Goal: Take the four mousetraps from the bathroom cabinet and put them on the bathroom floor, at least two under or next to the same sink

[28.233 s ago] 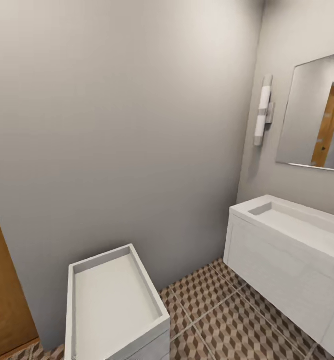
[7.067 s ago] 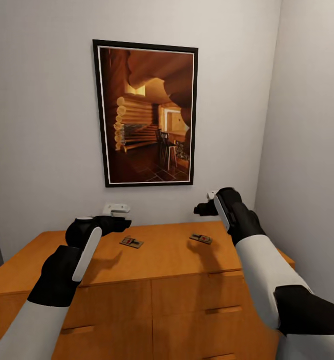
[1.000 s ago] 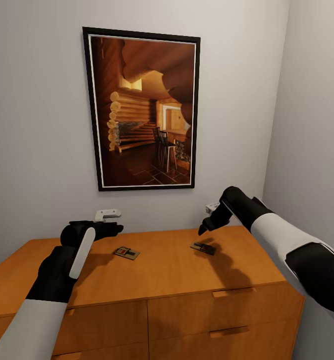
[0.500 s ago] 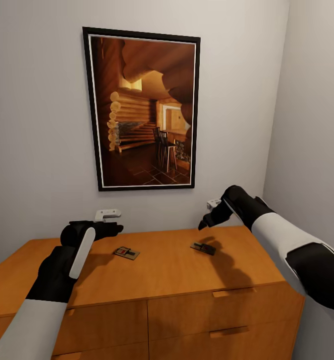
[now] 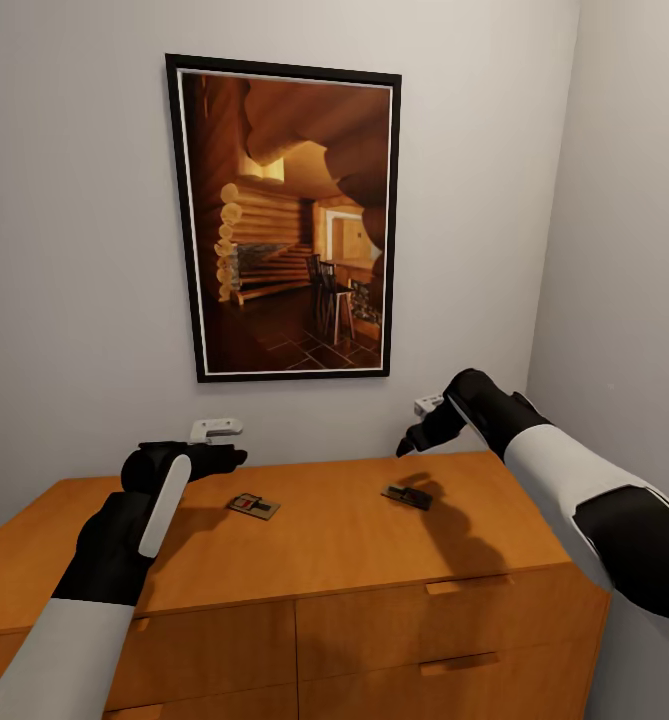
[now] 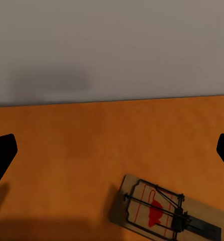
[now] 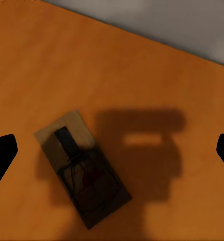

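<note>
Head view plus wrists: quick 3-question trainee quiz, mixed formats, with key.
1. True or false: both mousetraps lie on the cabinet top.
2. Which gripper hangs above the right-hand mousetrap? A) left gripper B) right gripper
3. Fill in: the left-hand mousetrap has a ___ mark on its board.

Key: 1 true; 2 B; 3 red. Both grippers' fingers stand apart, touching no trap.

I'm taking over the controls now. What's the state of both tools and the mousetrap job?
Left tool: open, empty, above the cabinet near the left mousetrap.
Right tool: open, empty, above the right mousetrap.
Both mousetraps lie flat on the cabinet top, untouched.
Done: robot stands at the cabinet.
Left: grasp these two, set them on the bathroom floor by the sink; the other two traps' whereabouts are unknown.
</note>
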Available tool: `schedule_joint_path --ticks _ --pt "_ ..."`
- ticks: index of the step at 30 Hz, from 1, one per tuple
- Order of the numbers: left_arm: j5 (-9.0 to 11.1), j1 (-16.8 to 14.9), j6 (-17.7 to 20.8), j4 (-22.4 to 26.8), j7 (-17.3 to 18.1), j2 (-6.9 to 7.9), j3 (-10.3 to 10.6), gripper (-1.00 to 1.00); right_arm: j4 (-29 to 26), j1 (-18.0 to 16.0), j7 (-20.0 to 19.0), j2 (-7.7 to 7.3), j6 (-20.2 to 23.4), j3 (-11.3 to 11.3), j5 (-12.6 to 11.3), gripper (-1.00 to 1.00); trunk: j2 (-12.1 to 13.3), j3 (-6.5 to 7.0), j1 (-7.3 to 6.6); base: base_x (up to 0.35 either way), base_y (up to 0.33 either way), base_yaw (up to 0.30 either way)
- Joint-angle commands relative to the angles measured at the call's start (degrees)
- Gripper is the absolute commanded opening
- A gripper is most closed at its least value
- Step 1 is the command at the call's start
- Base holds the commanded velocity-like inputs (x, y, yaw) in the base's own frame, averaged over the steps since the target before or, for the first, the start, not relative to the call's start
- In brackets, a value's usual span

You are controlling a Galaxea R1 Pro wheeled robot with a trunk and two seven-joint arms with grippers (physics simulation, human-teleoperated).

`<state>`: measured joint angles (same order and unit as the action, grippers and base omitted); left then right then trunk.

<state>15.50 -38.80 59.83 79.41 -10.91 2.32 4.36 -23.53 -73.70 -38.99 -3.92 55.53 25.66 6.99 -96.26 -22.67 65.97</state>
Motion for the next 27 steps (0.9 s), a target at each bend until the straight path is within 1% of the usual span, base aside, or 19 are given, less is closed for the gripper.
schedule_joint_path --ticks 1,21,27 --pt "0.6 0.0 0.2 0.0 -0.6 0.05 0.1 1.0 -0.1 0.0 -0.6 -0.04 0.0 0.1 0.6 1.0 0.0 -0.08 0.0 0.0 0.0 0.0" --pt "0.6 0.0 0.2 0.1 -0.6 0.05 0.1 1.0 -0.3 0.0 -1.3 -0.12 -0.2 -0.1 0.5 1.0 0.0 -0.08 0.0 0.0 0.0 0.0" --pt "0.6 0.0 0.2 0.0 -0.6 0.05 0.1 1.0 -0.3 0.0 -0.8 -0.07 -0.4 -0.1 0.5 1.0 0.0 -0.08 0.0 0.0 0.0 0.0"
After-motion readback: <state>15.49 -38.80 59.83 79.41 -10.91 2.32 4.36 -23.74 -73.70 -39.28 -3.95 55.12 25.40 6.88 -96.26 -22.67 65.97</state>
